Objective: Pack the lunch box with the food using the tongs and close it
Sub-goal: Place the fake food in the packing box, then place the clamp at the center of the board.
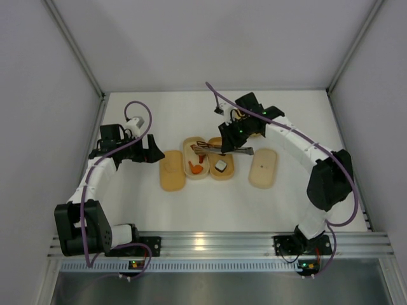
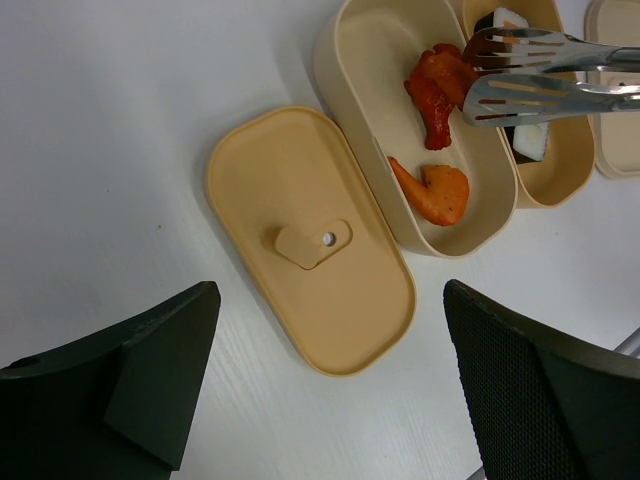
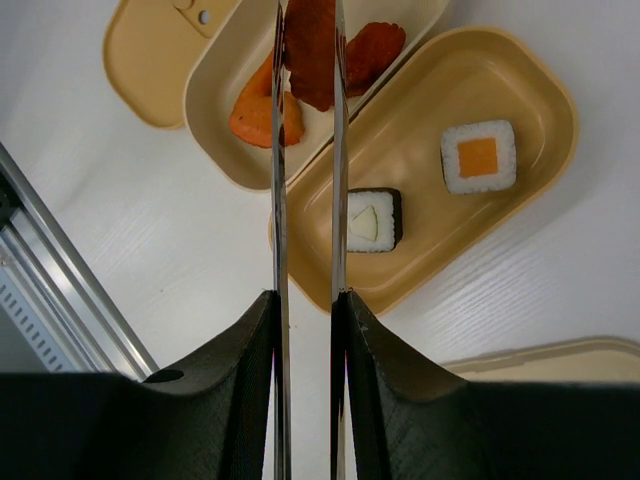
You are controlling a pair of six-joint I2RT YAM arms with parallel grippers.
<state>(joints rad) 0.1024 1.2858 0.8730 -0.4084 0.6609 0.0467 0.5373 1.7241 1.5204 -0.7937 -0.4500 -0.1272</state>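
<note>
My right fingers (image 3: 230, 380) are squeezing the tongs (image 3: 278, 200). The tongs are pointing to the left, across the sushi tray (image 3: 520, 80) with its two sushi rolls (image 3: 375, 220) and into the next tray (image 2: 350, 60). The red piece (image 3: 312, 50) is sitting right between the tong tips, beside an orange piece (image 3: 255, 110). It is looking bumpy and dark red. My left fingers (image 2: 140, 370) are standing wide, holding nothing, over the lid (image 2: 300, 200) on the tabletop (image 2: 100, 150), so the right arm is nearer the food.
</note>
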